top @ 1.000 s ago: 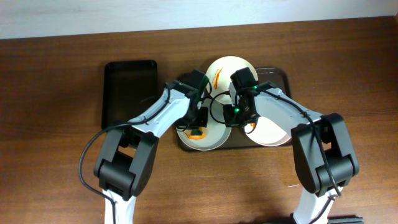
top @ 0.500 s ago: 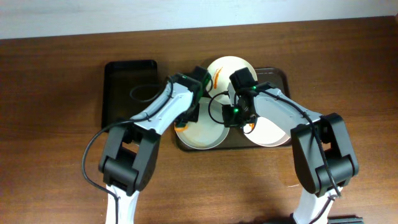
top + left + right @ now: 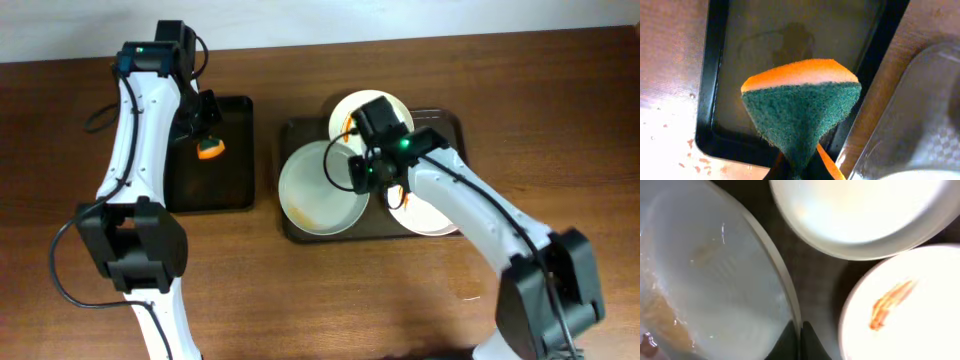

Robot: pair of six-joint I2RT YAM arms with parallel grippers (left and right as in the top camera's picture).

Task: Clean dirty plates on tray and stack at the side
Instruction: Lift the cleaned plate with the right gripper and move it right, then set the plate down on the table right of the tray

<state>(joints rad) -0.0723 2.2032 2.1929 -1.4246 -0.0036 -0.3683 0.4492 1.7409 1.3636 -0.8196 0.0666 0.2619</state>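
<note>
Two white plates sit on a dark tray, and a third is held up above it. The front-left plate has orange-brown smears. The back plate has an orange streak, and so does the right plate. My right gripper is shut on the front-left plate's rim. My left gripper is shut on an orange and green sponge and holds it over a black tray at the left.
The black tray holds nothing but a wet mark. Brown table surface lies to the right of the plate tray and along the front.
My left arm has swung away from the front-left plate, carrying the sponge left to above the black tray. My right gripper stays on the plate's rim.
</note>
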